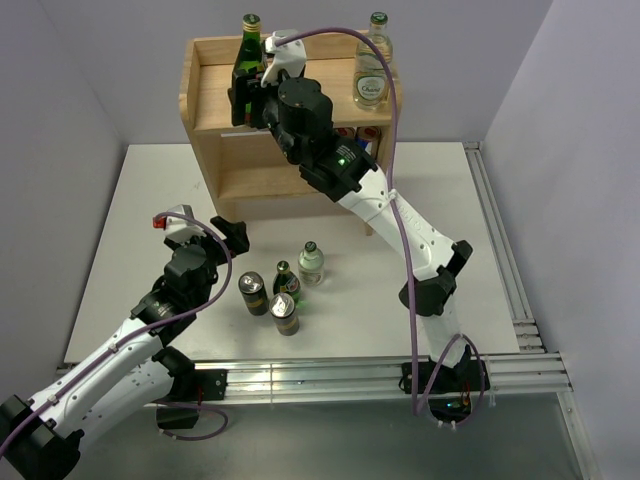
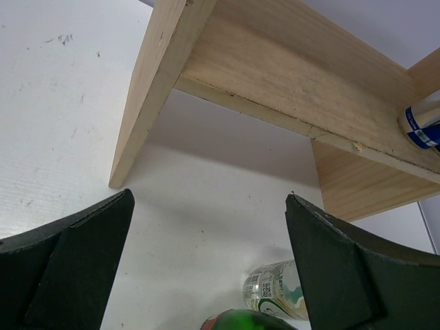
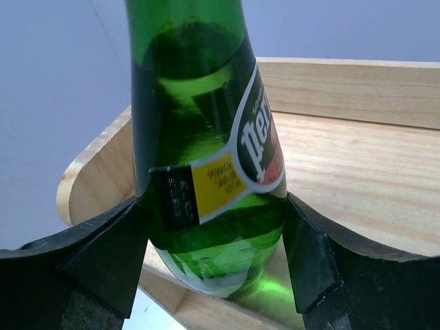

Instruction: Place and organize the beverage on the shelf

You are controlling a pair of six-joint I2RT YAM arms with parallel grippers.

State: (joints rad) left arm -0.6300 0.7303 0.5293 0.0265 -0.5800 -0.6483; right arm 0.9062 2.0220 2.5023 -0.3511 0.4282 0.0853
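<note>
The light-wood shelf [image 1: 215, 95] stands at the back of the table. My right gripper [image 1: 245, 100] is shut on a green glass bottle [image 1: 248, 50] and holds it upright over the left part of the top board. In the right wrist view both pads press the bottle [image 3: 199, 137], its base by the board's [image 3: 357, 172] rim. My left gripper [image 1: 225, 232] is open and empty, well above the table in front of the shelf. On the table stand two cans [image 1: 253, 293], a small green bottle [image 1: 287, 280] and a clear bottle [image 1: 311, 264].
A clear glass bottle [image 1: 372, 75] stands on the right of the top board. Cans [image 1: 365, 135] sit on the lower tier's right side; one blue can [image 2: 423, 124] shows in the left wrist view, with the clear bottle [image 2: 275, 292] below. A metal rail [image 1: 520, 300] runs along the right.
</note>
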